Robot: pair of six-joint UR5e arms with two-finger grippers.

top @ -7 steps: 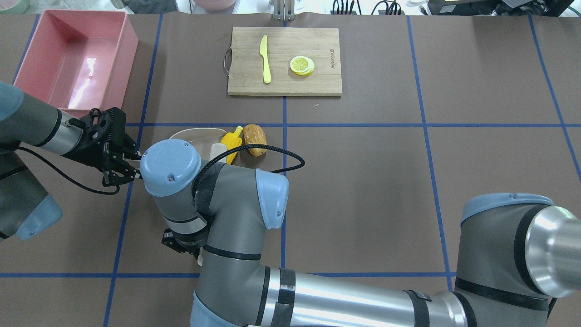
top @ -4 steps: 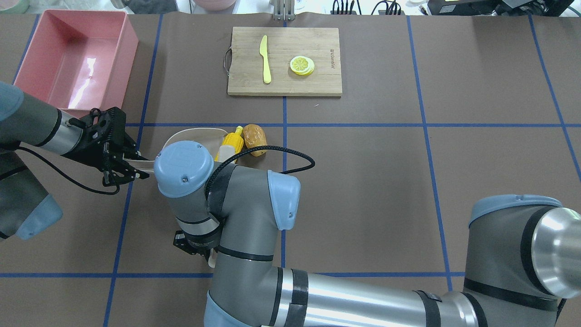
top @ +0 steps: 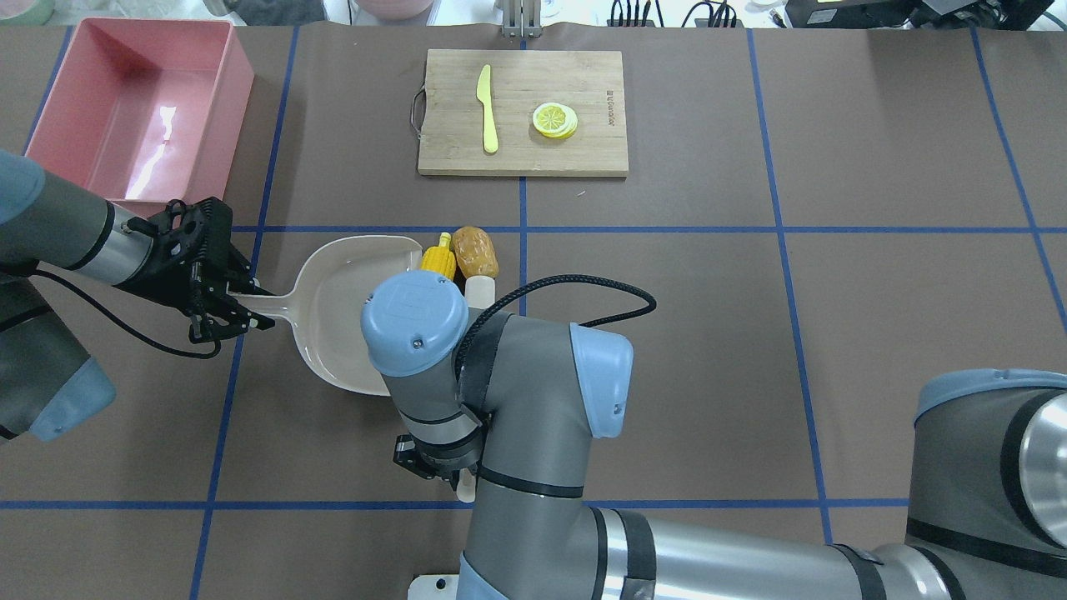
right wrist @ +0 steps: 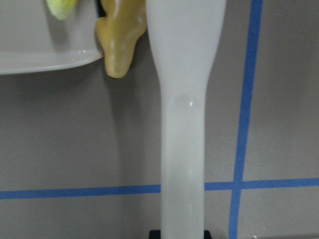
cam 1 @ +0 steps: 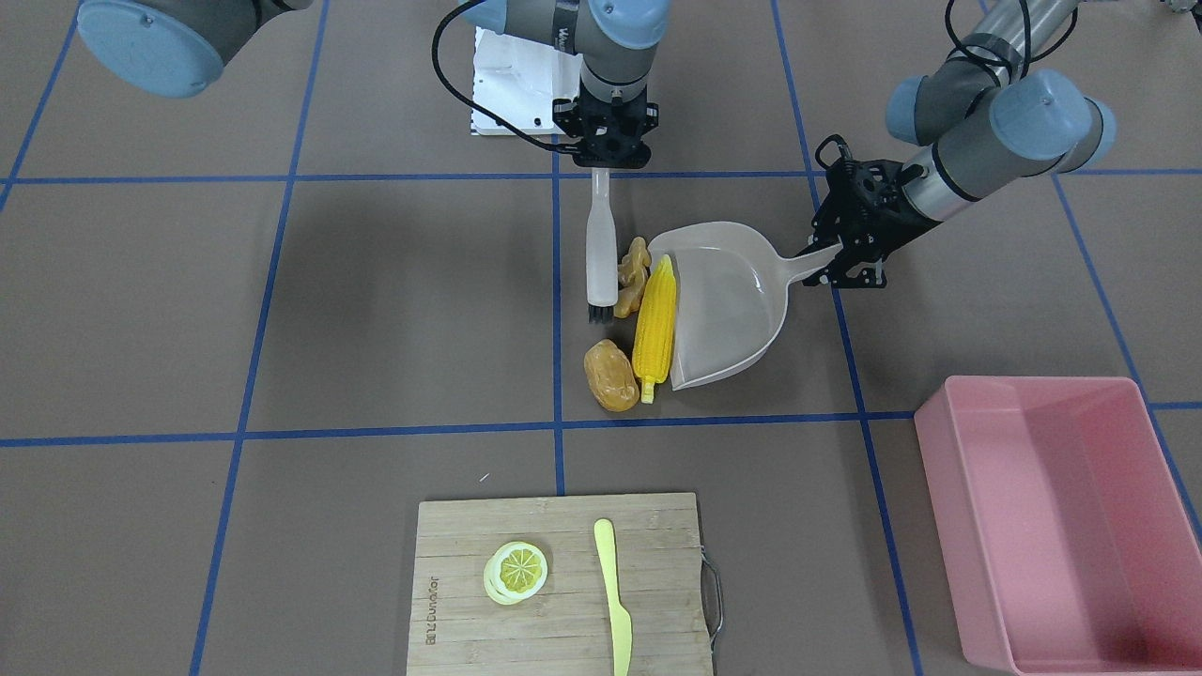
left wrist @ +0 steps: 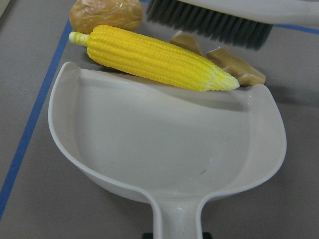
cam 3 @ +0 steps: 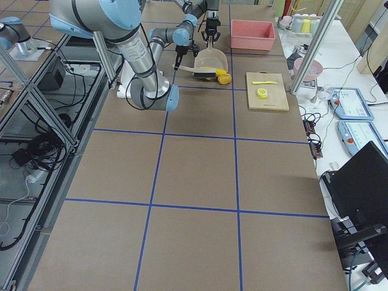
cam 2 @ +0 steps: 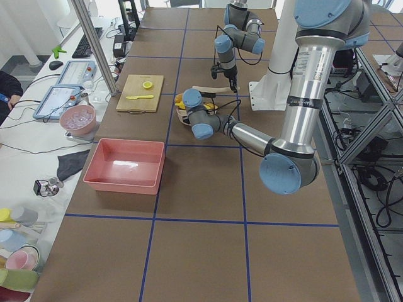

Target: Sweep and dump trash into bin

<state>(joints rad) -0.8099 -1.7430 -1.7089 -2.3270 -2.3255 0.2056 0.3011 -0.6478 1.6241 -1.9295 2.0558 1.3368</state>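
a robotics lab: taped-grid table (top: 750, 333), aluminium frame posts (cam 2: 93, 44), control tablets (cam 3: 356, 102) and loose cables (cam 3: 36, 145).

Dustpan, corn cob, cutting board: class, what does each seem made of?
Dustpan: probably smooth beige plastic; soft glossy highlights. Corn cob: likely moulded plastic or rubber; uniform yellow, slight sheen. Cutting board: apparently matte wood or bamboo; visible grain strips.

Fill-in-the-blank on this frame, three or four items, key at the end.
1. The left pincer holds the dustpan by its ____.
2. The right pincer holds a ____.
3. The knife and lemon slice lie on the ____.
4. The ____ lies along the dustpan's open edge.
Missing words: handle; brush; board; corn.
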